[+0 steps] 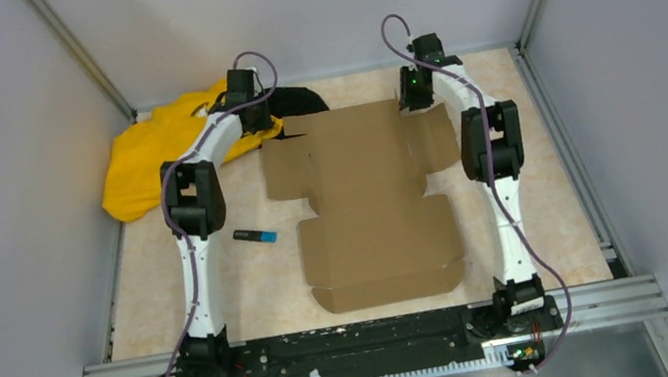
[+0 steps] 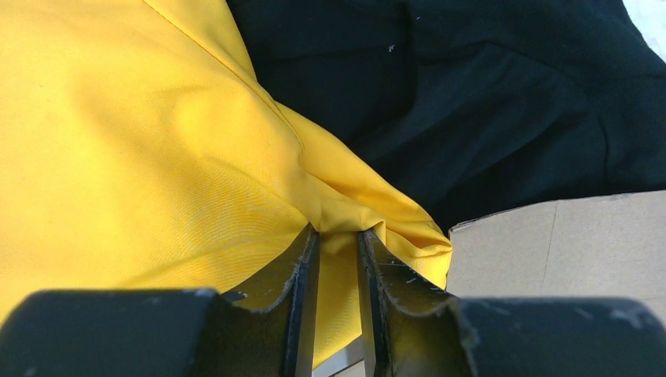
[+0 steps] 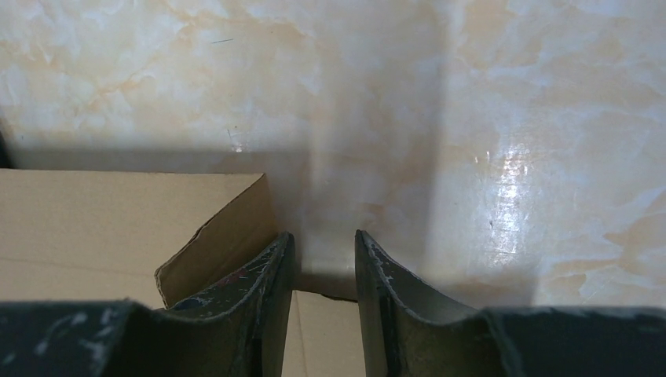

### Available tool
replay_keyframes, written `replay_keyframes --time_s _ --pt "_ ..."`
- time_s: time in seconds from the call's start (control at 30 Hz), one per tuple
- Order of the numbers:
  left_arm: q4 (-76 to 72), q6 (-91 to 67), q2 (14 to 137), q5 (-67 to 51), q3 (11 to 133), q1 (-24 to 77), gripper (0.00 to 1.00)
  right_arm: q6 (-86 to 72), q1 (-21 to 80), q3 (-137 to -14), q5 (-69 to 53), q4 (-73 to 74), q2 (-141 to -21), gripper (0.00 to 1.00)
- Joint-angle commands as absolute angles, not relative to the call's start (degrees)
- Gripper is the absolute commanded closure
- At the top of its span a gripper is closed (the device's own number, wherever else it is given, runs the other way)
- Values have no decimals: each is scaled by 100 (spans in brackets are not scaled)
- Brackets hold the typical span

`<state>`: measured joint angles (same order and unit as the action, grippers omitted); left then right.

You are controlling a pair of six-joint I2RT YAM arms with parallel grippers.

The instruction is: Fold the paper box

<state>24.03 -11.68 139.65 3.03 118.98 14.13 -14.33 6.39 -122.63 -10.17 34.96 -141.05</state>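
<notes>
Grey partition walls on 3 sides, beige marbled worktop (image 1: 537, 217) in the middle. The paper box (image 1: 366, 193), a flat brown die-cut cardboard sheet with flaps, lies unfolded in the centre of the worktop, running from near the front edge up toward the back edge. Nothing is folded yet apart from 1 small flap at its far-right corner that stands a bit raised, so I'd call this the very start: clearing space and getting a first hold.

The left claw (image 2: 339, 232) looks clenched on a fold of the crumpled yellow cloth (image 1: 143, 158) at the back-left corner of the worktop, right where it meets the sheet's far-left corner. A black cloth (image 1: 301, 101) sits just behind. My guess is the cloth needs dragging clear of the cardboard first.

The right claw (image 3: 322, 237) is released, with a narrow gap, nothing in it, and the raised flap just outside 1 finger. Next it'd need to shift over and pinch that flap.

Both arms reach toward the back edge, elbows up, wrists tipped down. A small black-and-blue marker (image 1: 254, 234) lies left of the sheet, apart from it.
</notes>
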Motion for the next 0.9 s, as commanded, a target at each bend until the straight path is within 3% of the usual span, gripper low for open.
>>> replay_keyframes --time_s 0.0,0.87 --pt "2382 -1149 14183 70 11804 1573 70 -1315 749 -12296 -740 3410 -13529 65" --pt "2391 -1143 14169 44 11769 1573 71 -1166 1081 -12112 -589 3185 -13152 63"
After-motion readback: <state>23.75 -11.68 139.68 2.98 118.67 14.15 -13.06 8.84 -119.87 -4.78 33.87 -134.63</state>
